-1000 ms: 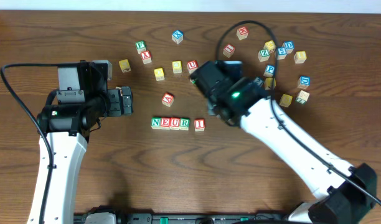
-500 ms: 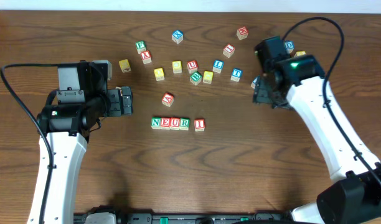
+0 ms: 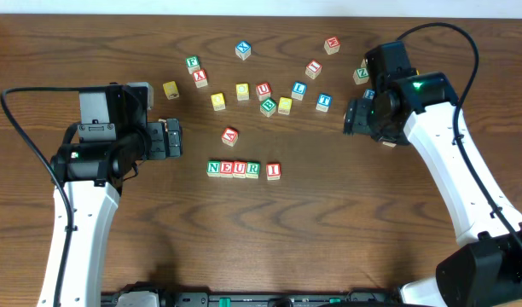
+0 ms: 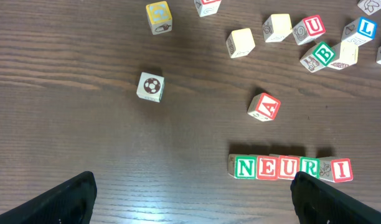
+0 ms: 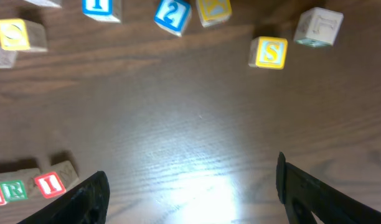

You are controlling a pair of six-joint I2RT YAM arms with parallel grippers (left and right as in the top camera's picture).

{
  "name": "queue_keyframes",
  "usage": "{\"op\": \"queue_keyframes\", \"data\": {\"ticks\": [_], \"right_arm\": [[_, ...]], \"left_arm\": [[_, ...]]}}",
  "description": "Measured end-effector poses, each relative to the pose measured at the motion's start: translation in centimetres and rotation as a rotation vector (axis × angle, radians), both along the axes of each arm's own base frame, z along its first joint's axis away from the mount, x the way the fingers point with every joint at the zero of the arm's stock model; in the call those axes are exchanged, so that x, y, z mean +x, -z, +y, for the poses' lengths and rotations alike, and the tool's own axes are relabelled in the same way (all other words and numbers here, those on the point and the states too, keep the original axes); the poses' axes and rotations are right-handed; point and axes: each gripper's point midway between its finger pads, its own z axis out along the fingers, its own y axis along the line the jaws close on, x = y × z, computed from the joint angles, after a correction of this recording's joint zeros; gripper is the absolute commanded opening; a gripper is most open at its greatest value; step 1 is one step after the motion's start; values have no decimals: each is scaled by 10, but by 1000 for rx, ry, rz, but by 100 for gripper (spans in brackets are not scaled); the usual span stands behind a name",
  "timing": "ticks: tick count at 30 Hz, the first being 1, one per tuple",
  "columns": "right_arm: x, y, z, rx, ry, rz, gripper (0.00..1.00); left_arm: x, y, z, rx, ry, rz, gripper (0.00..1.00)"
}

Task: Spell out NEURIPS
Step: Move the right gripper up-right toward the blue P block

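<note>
Five cubes (image 3: pixel 240 169) in one row on the table (image 3: pixel 329 239): NEURI

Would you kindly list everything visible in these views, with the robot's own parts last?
NEURI row: five cubes, green N and R, red E, U, I, mid-table.
yellow S cube: one, yellow, among the right-hand cubes.
red A cube: one, red, just beyond the row.
loose letter cubes: over a dozen, mixed colours, scattered beyond the row.
table: one, brown wood.
left gripper: one, black, open, empty, left of row.
right gripper: one, black, open, empty, over right-hand cubes.
</note>
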Motion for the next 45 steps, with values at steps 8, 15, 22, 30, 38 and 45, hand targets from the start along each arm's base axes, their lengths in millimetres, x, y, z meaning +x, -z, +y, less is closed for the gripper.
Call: {"op": "queue_keyframes", "data": {"ticks": [8,15,22,30,38,45], "right_arm": [[39,-15,-5,35,208,-184,82],[80,-21,-7,66,267,-318,86],[84,81,-39,72,317,-48,81],[76,84,-65,83,277,10,81],[87,43,-70,84,170,77,82],[109,62,-66,92,133,134,83]], "left_arm": [[0,0,0,0,0,0,98],[0,0,0,0,0,0,98],[0,0,0,0,0,0,98],[0,0,0,0,0,0,98],[0,0,0,0,0,0,98],[0,0,0,0,0,0,98]]}}
